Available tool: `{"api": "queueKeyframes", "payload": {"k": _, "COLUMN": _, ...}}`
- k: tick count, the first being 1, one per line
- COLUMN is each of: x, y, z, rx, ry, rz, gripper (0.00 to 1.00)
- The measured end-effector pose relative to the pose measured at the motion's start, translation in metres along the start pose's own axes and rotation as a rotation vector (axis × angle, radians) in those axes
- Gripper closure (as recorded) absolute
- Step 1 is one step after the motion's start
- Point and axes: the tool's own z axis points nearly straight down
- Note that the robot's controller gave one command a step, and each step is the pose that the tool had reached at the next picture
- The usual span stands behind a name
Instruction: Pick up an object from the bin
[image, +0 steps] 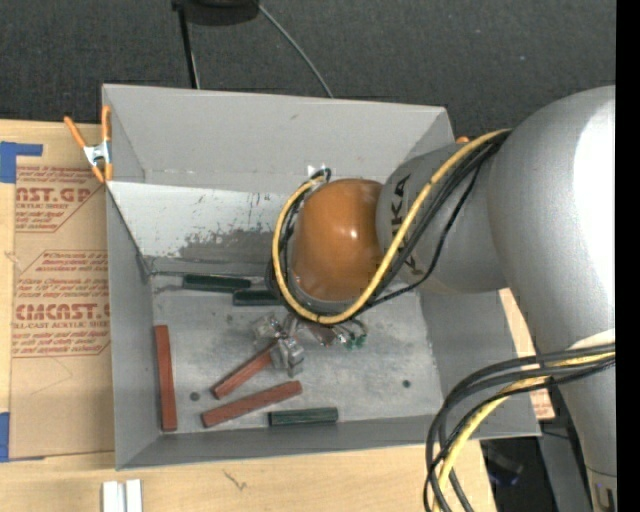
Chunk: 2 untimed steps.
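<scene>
My gripper (283, 342) reaches down under the arm's orange cover, in the middle of the bin. It is right at the upper end of a red-brown stick (243, 375) that lies slanted on the floor. A second red-brown stick (250, 404) lies just below it, with a dark green stick (302, 417) beside that one near the front wall. A small green piece (355, 340) sits just right of the gripper.
A third red-brown stick (165, 378) lies along the left wall. Two dark green sticks (217, 283) (256, 297) rest at the foot of the back wall. The arm and its cables cover the bin's right half.
</scene>
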Motion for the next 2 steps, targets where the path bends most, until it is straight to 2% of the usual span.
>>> {"api": "queueKeyframes", "payload": {"k": 1, "x": -0.015, "y": 0.006, "z": -0.040, "rx": -0.002, "ry": 0.008, "rz": 0.004, "gripper": 1.00}}
{"api": "queueKeyframes", "payload": {"k": 2, "x": -0.003, "y": -0.016, "z": -0.104, "rx": -0.002, "ry": 0.006, "rz": 0.003, "gripper": 1.00}}
